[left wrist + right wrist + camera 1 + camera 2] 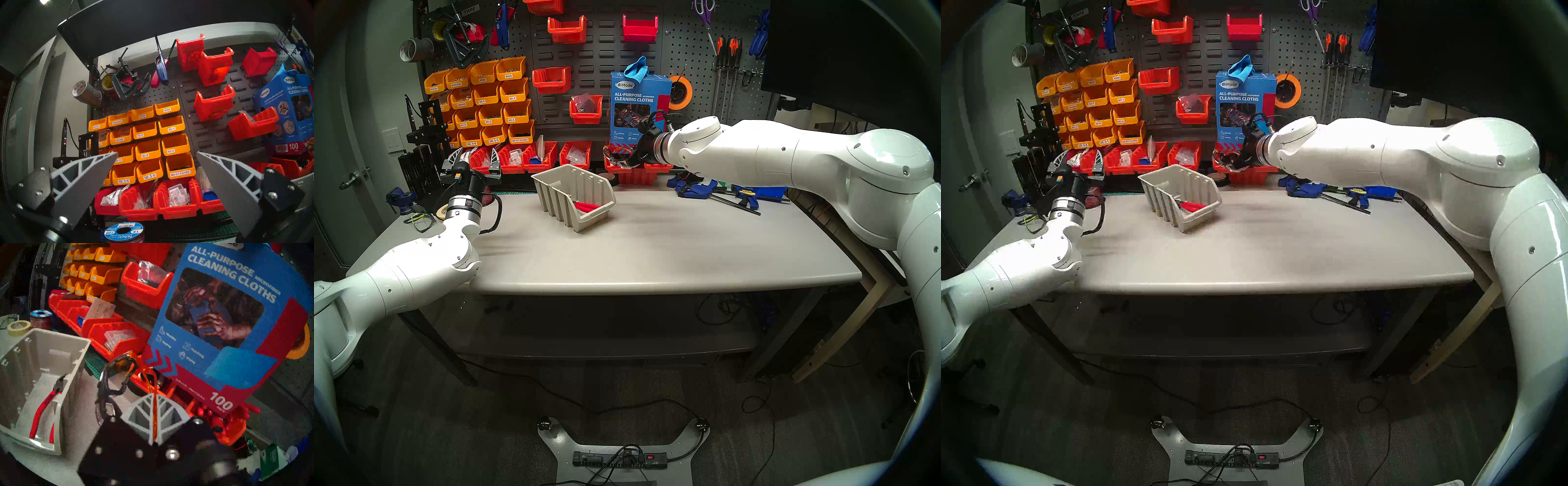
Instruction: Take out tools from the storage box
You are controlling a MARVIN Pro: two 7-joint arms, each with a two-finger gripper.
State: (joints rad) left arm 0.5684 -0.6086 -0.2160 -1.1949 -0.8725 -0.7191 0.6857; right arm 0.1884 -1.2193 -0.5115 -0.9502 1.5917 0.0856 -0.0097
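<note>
My right claw (153, 405), clenched on the glasses (117, 373), hangs above the grey counter (653, 251) before a pegboard wall (687, 57) of red and orange bins, pliers (585, 206) lie in the box (575, 197), and my left claw (157, 169) is spread, empty.

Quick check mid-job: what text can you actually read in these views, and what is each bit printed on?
"ALL-PURPOSE CLEANING CLOTHS", "100": blue box
"M3X6", "M3X8 BAD", "M3-4", "M4-6", "M3-8", "M2.5-5", "M2.5-6", "M4-0.7 X 6 HEX": orange bins
"3M": grey tape roll
"NAOEVO", "18", "100": wire spool
"TAPE": pegboard tag
Small print on the box and the clamps' yellow label: too blurred to read.
</note>
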